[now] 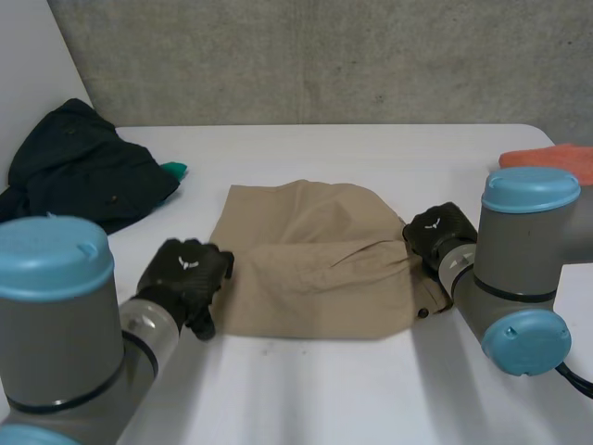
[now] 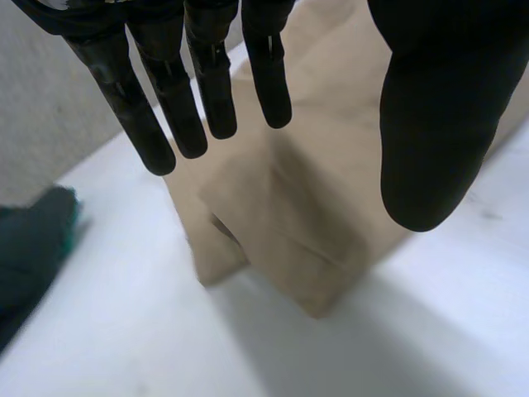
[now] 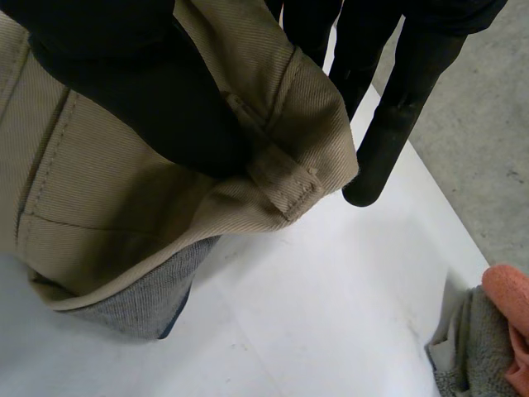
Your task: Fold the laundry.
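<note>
Closest to us, at the lower left of the head view, the left arm is reaching in. Its left hand is hovering just beside the lower left corner of the tan garment, fingers straight and spread, holding nothing. The garment is lying at the centre of the frame on the white table, and it is looking doubled over already.

Over at centre right, the right hand is pinching the waistband edge between thumb and fingers. In its wrist view a belt loop is sitting right by the thumb, and a grey lining is peeking out beneath the tan cloth.

I'm reading this as mid-fold (one side gripped, the other waiting). The next move is calling for the left hand to close on its corner, so both hands can carry the cloth over evenly.

As for storage, the rest of the laundry is lying loose on the table: a dark green heap at upper left and an orange cloth at the right edge.
</note>
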You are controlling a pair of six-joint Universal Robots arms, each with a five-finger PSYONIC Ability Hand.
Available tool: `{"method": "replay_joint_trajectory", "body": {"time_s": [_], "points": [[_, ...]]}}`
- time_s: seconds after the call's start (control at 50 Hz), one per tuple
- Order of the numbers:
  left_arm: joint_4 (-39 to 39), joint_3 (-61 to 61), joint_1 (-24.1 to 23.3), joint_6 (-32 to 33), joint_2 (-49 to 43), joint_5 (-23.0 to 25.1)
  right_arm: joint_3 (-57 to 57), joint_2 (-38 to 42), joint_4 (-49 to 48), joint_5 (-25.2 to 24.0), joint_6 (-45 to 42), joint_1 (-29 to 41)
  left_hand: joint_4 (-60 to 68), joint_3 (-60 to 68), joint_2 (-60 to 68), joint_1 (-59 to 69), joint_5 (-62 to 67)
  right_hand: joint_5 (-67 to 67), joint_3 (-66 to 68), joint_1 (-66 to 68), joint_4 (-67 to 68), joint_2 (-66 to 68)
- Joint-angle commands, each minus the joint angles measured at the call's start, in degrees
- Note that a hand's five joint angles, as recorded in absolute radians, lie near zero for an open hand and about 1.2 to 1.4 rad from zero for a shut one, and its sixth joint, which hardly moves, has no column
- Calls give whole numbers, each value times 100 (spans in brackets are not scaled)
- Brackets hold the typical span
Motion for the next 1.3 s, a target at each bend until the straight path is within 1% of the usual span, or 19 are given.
{"method": "replay_joint_trajectory", "body": {"time_s": [0.02,0.12,0.26,0.34,0.36,0.38,0.44,0.48,0.58,0.62,0.68,0.7,0.78,0.84,0.94,1.02,1.1,1.2,1.3], "points": [[1019,-89,65,-300,-809,127,123,-1,-13,-12,-1,14,557,595,600,693,526,1151,1160,1538,1125,1286],[1450,218,170,-247,-1275,110,273,-45,-100,-30,-1,6,876,915,919,1013,846,1151,1160,1538,1125,1286],[1442,737,171,139,-1969,101,352,-62,-118,-38,17,-21,1547,1586,1590,1684,1516,1151,1160,1538,1125,1286],[1442,826,197,359,-2137,92,440,-158,-109,-47,8,-30,3747,3785,3790,3883,3716,1151,1160,1538,1125,1286],[1442,826,197,377,-2128,92,457,-211,-109,-56,8,-30,4652,4690,4695,4788,4621,1151,1160,1538,1125,1286],[1442,808,197,394,-2067,92,475,-290,-92,-56,-1,-30,4892,4930,4935,5028,4861,1151,1160,1538,1125,1286],[1433,738,214,395,-1647,83,528,-633,-13,-39,-79,-30,4894,4933,4937,5031,4864,1151,1160,1538,1125,1286],[1398,624,214,394,-944,83,554,-826,66,-39,-132,-30,4894,4933,4937,5031,4864,1151,1160,1538,1125,1286],[933,439,144,412,393,83,449,-1721,1144,-73,-693,-47,4894,4933,4937,5031,4864,1151,1160,1538,1125,1286],[461,509,170,412,1102,118,379,-1995,1480,-82,-861,-56,4894,4933,4937,5031,4864,1151,1160,1538,1125,1286],[-138,693,188,430,1606,162,142,-2470,2043,-82,-1239,-135,4894,4933,4937,5031,4864,1151,1160,1538,1125,1286],[-532,894,188,447,1790,214,89,-2566,2157,-82,-1327,-170,4894,4933,4937,5031,4864,1151,1160,1538,1125,1286],[-1385,1342,180,543,1836,399,-218,-2953,2623,-213,-1749,-302,4894,4933,4937,5031,4864,1151,1160,1538,1125,1286],[-1809,1502,179,658,1749,513,-237,-2963,2703,-328,-1768,-311,4894,4933,4937,5031,4864,1151,1160,1538,1125,1286],[-1740,1546,188,825,1012,523,-123,-2762,2782,-592,-1768,-451,4894,4933,4937,5031,4864,1151,1160,1538,1125,1286],[-1512,1748,188,904,71,505,-192,-1980,2747,-645,-1785,-522,4894,4933,4937,5031,4864,1151,1160,1538,1125,1286],[-1169,2415,188,1018,-939,461,-534,-1338,2485,-619,-1697,-495,4894,4933,4937,5031,4864,1151,1160,1538,1125,1286],[-582,4089,223,1272,-2011,198,-1167,-696,1387,-566,-1390,-478,4894,4933,4937,5031,4864,1151,1160,1538,1125,1286],[420,5727,241,1686,-2426,48,-1888,-423,-334,-566,-907,-487,4894,4933,4937,5031,4864,1151,1160,1538,1125,1286]]}}
